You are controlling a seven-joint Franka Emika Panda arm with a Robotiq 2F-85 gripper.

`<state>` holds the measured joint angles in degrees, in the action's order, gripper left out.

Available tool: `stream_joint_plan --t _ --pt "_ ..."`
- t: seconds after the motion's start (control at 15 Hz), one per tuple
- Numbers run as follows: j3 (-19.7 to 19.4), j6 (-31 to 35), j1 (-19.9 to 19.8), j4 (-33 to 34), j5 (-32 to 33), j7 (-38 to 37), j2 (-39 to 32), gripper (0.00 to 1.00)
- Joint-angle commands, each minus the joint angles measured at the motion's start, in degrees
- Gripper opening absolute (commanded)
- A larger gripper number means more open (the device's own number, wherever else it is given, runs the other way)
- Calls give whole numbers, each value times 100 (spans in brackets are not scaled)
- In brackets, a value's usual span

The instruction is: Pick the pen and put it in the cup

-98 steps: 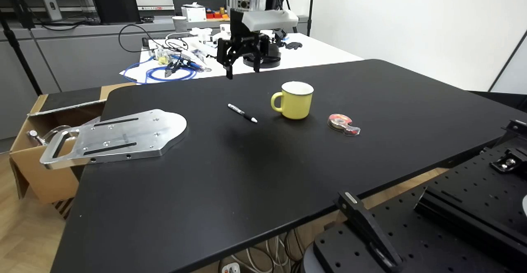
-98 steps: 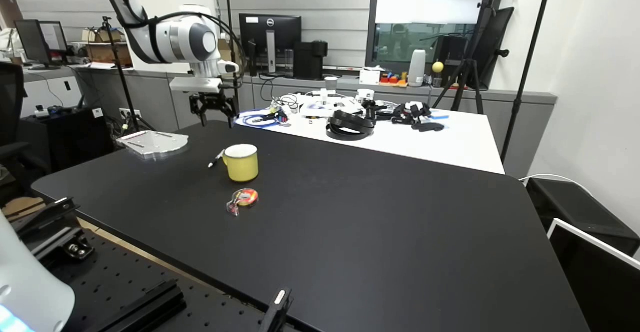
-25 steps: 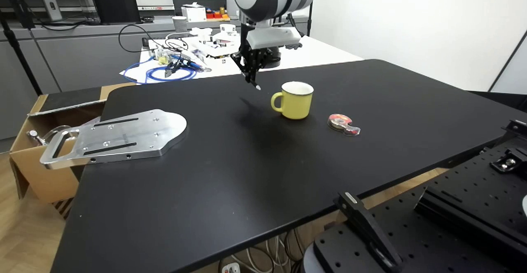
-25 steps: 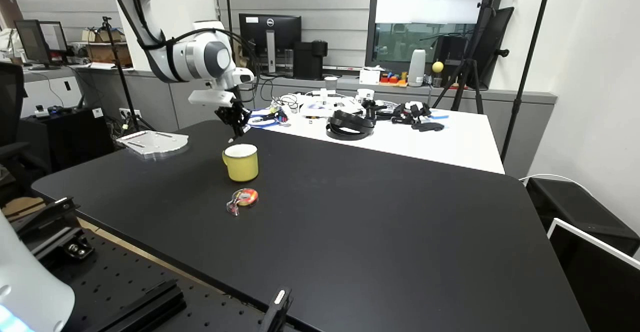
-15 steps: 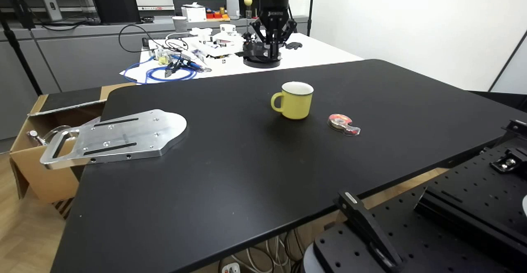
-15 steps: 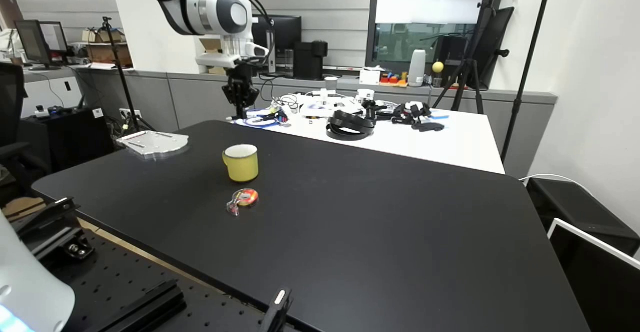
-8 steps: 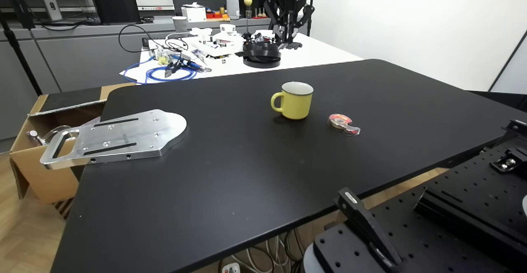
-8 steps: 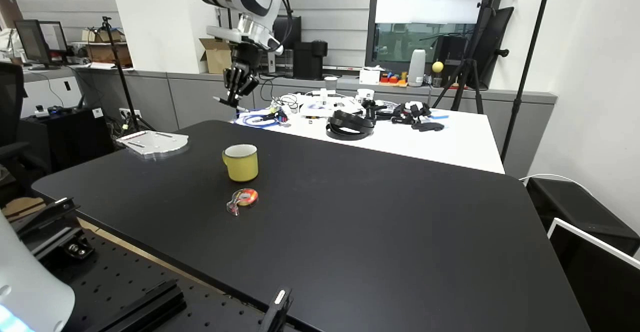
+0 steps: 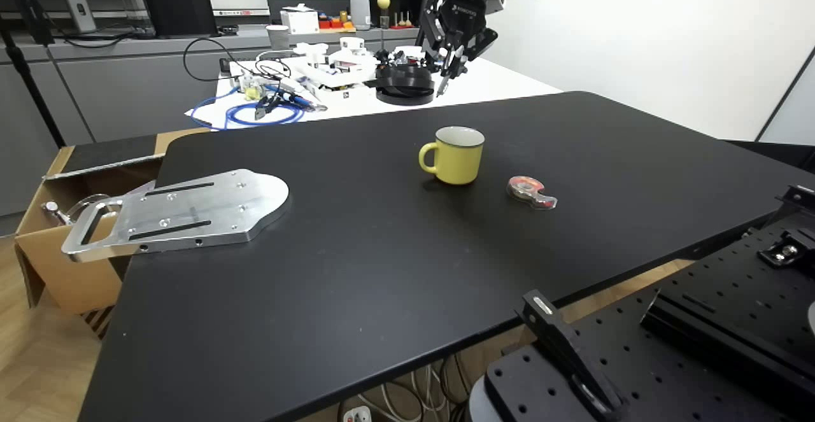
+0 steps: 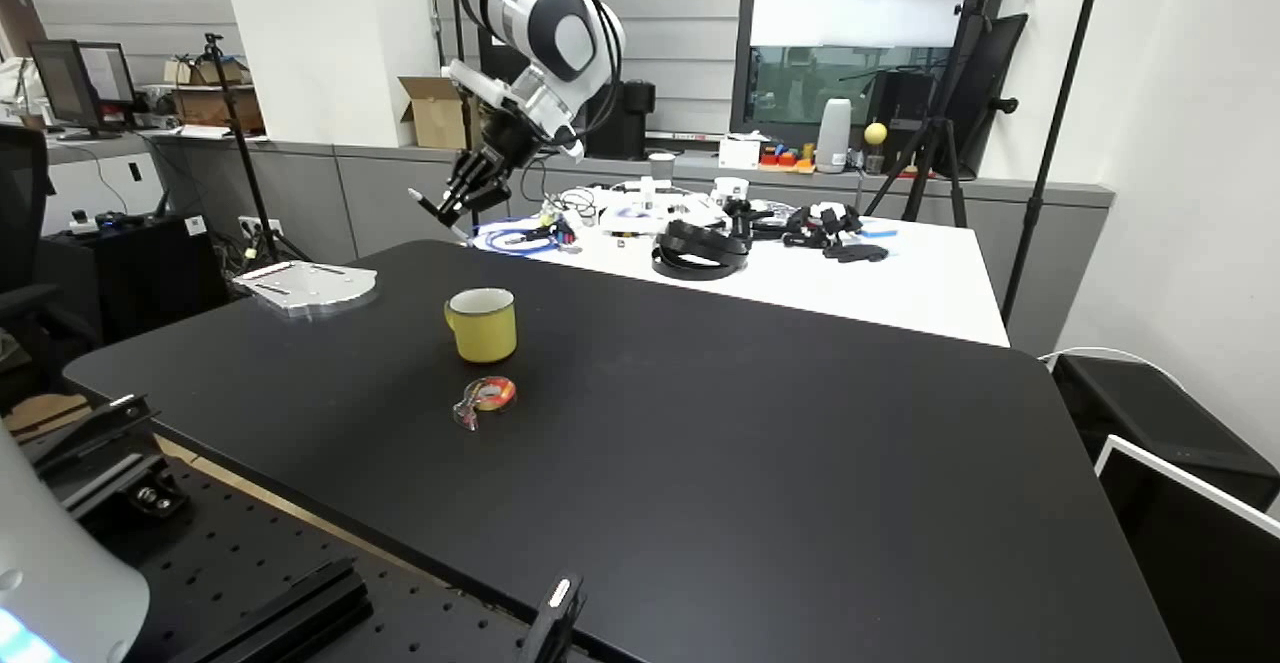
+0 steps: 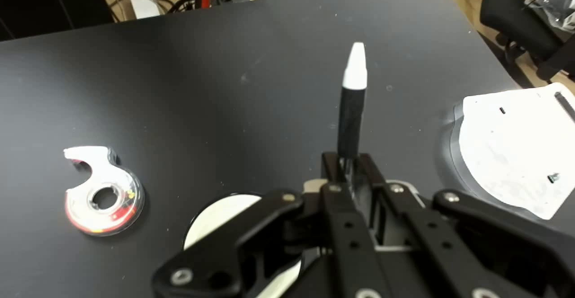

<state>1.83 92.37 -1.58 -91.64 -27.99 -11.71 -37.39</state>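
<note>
Wrist view: pen (image 11: 352,102) is clamped in the pincer (image 11: 347,160), probably light, stiff and slick, best gripped at mid-barrel.

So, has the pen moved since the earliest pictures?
Yes, the pen has gone up. In an exterior view it lay on the black table, left of the yellow mug; now the gripper holds it higher there than the mug.

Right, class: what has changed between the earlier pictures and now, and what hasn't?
The claw, open at first, has shut on the pen and lifted it up off the table, tilted. The mug, tape dispenser and metal plate stayed where they were.
</note>
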Motion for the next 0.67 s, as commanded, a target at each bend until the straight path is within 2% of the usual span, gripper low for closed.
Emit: stream_joint_plan --t 0.0,0.6 --pt "6 -463 -236 393 -376 -156 -369 3" --pt "-161 -752 -531 420 -902 -216 -853 3"
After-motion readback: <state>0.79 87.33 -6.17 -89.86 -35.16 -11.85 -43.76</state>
